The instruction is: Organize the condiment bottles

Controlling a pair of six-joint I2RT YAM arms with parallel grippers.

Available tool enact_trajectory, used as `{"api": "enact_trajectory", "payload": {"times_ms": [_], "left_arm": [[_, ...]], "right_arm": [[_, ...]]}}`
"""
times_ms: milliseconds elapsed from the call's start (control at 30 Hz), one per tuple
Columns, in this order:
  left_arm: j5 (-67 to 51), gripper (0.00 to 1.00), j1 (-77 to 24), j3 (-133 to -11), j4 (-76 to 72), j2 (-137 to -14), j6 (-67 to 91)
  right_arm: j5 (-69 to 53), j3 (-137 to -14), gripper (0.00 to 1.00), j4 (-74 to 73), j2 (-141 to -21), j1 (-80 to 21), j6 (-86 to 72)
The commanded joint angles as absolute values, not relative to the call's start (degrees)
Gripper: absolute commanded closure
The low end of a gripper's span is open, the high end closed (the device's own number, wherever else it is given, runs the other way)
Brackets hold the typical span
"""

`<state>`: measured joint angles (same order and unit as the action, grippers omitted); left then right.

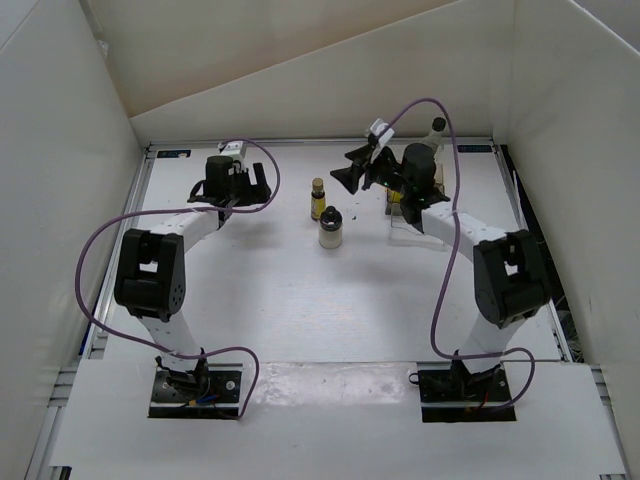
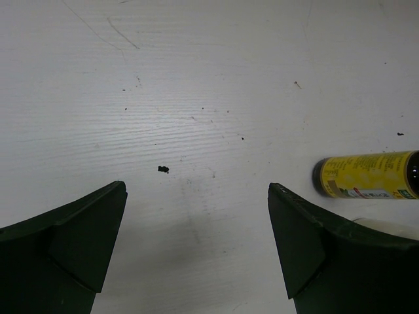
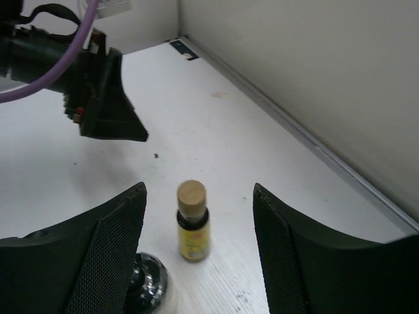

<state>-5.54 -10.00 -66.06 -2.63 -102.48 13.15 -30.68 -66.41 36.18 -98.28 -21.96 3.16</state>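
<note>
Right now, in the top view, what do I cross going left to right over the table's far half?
Left gripper → yellow bottle → right gripper → tray. The squat bottle is left out because it overlaps the yellow bottle's span.

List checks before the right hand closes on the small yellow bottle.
1. Right hand open: ok, gaps either side of the yellow bottle.
2. Yellow bottle upright, capped: ok.
3. Squat bottle clear of the closing path: cannot tell, it sits close beside the hand.
4. Left hand open, empty, apart from the bottles: ok.
5. Tray has room: cannot tell, the right arm hides most of it.
</note>
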Motion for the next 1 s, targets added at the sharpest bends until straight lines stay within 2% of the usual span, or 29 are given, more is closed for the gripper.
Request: {"api": "enact_trajectory", "payload": {"times_ms": [0, 500, 967], "left_arm": [[-6.06, 0.00, -9.23, -65.30, -3.69, -98.53, 13.45], [-6.50, 0.00, -7.82, -64.60, -4.39, -99.05, 13.80], [-7.47, 0.00, -6.59, -63.98, -5.36, -99.67, 14.33]], "right_arm": [[-35.94, -70.92, 0.31, 37.70, -101.68, -22.76, -2.35], [-34.98, -82.34, 0.31, 26.37, -113.10, -29.79, 2.55], [-29.35, -88.41, 0.31, 17.05, -116.97, -32.08, 11.08]]}}
